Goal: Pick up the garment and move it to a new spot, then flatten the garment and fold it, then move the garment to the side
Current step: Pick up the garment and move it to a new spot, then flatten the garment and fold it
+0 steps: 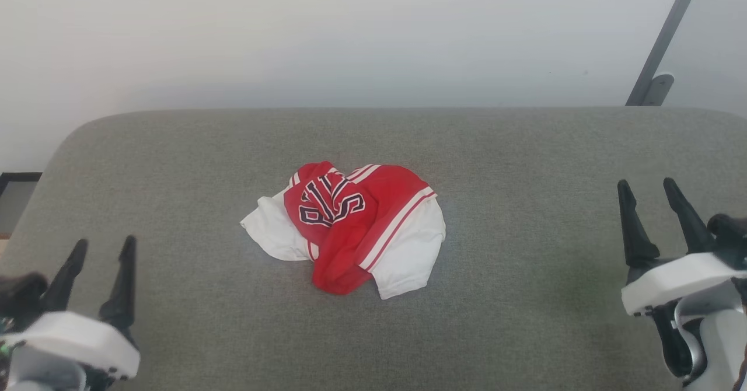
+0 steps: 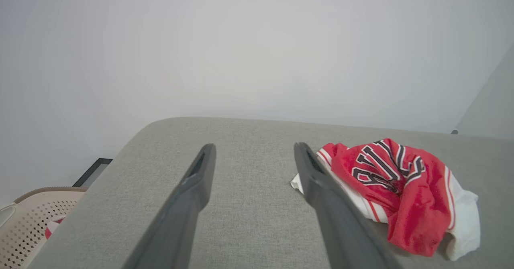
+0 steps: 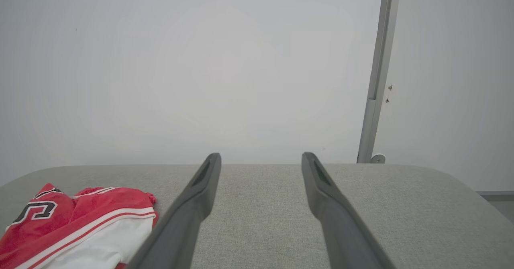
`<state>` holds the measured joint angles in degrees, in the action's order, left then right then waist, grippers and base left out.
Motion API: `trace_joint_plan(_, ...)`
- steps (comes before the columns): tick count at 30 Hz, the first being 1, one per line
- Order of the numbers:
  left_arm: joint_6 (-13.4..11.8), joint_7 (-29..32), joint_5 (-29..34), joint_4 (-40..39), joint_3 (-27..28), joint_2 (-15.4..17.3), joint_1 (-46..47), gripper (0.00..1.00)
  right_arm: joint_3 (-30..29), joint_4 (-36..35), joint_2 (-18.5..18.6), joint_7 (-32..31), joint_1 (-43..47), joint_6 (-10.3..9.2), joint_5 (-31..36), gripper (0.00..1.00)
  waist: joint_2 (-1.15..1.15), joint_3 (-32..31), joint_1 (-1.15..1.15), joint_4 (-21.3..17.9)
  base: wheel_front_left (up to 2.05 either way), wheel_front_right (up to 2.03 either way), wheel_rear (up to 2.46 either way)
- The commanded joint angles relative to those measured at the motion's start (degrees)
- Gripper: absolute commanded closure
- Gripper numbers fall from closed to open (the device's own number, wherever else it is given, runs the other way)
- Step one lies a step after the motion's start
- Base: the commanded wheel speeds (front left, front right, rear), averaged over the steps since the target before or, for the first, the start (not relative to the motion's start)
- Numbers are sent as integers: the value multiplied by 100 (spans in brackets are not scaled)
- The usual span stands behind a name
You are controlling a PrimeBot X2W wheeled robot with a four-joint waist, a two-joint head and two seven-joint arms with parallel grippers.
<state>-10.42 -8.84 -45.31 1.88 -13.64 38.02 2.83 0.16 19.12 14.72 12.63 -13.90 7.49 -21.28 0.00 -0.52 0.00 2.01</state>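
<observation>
Garment [image 1: 350,227] crumpled on grey table [image 1: 525,157]

Garment [image 1: 373,216]: red body, white sleeves, white-and-dark-red striped trim, dark white-outlined letters. Surface [image 1: 525,157]: grey, fine woven texture. Basket [image 2: 32,217]: beige, dotted perforations. Left end effector [image 1: 105,241], right end effector [image 1: 645,181]: black fingers, white housings.

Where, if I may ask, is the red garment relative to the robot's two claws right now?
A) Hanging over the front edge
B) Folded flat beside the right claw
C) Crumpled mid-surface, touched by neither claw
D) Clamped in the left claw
C: the garment lies bunched in the middle of the grey surface, while the open left claw and the open right claw stand well apart from it on either side.
</observation>
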Motion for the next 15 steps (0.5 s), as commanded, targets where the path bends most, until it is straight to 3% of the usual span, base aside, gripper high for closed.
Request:
trace_joint_plan(1, 22, -230, -2, 64, 113, 10, -206, 0, -9, 19, -18, 73, 119, 0, -26, 0, 0, -20, 0, 12, 0, 0, 0)
trace_joint_plan(15, 241, -620, -17, 135, 709, -232, -917, 0, -52, -2, -78, 152, 370, 0, -39, 0, 0, -45, 0, 88, 0, 0, 0)
